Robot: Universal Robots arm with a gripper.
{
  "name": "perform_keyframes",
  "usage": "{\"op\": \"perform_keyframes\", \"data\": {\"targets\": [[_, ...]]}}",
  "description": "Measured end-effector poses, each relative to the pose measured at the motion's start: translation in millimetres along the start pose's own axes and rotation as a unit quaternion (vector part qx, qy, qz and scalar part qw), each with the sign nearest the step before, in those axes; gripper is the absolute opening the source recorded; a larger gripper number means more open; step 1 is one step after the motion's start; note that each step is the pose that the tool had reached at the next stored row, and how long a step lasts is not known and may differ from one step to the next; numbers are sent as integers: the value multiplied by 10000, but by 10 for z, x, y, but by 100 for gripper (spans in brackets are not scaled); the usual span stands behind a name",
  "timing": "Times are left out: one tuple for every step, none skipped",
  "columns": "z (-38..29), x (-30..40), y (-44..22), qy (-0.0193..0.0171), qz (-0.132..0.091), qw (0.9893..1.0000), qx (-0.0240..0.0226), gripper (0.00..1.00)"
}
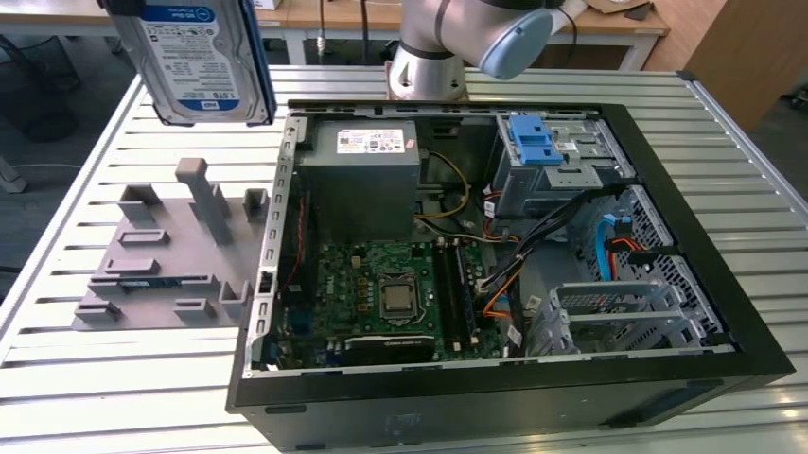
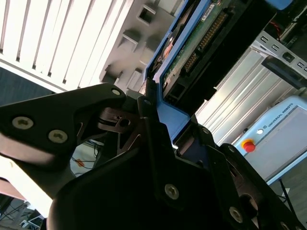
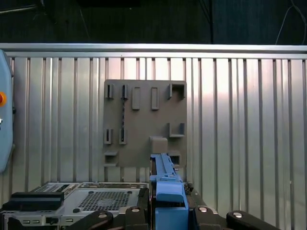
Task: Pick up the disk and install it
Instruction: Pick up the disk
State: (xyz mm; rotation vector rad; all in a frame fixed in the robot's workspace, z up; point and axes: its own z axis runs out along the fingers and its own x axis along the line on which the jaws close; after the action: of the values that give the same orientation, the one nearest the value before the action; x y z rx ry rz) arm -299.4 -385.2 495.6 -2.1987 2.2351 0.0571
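Observation:
The disk (image 1: 202, 59) hangs high above the slatted table at the exterior view's upper left, label side facing the camera, framed by its blue carrier bracket. In the second wrist view its green circuit-board underside (image 2: 199, 36) and blue bracket show, with my gripper (image 2: 153, 120) shut on the bracket's end. In the first wrist view the disk (image 3: 165, 179) appears edge-on, clamped by my gripper (image 3: 165, 211), whose black fingers (image 3: 100, 218) sit on either side. The disk is above the grey fixture plate, to the exterior view's left of the open computer case.
The open computer case (image 1: 726, 312) lies on the table with the motherboard (image 1: 392, 293), grey power supply (image 1: 366, 175) and a drive cage with a blue latch (image 1: 536, 142). A grey fixture plate (image 1: 165, 260) with upright posts lies beside it. The arm's base (image 1: 430, 57) stands behind.

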Motion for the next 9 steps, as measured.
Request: {"op": "perform_keyframes", "data": {"targets": [[-1, 13, -8, 0, 0, 10000, 0, 36], [-1, 26, -22, 0, 1, 10000, 0, 36], [-1, 35, -40, -1, 1, 10000, 1, 36], [-2, 44, -63, 0, 1, 10000, 1, 36], [-3, 52, -88, 0, 1, 10000, 0, 36], [-4, 60, -116, 0, 0, 10000, 0, 36], [-5, 67, -145, 0, 0, 10000, 0, 36], [-6, 73, -174, 0, 1, 10000, 0, 36], [-6, 80, -203, 0, 1, 10000, 0, 36]]}}
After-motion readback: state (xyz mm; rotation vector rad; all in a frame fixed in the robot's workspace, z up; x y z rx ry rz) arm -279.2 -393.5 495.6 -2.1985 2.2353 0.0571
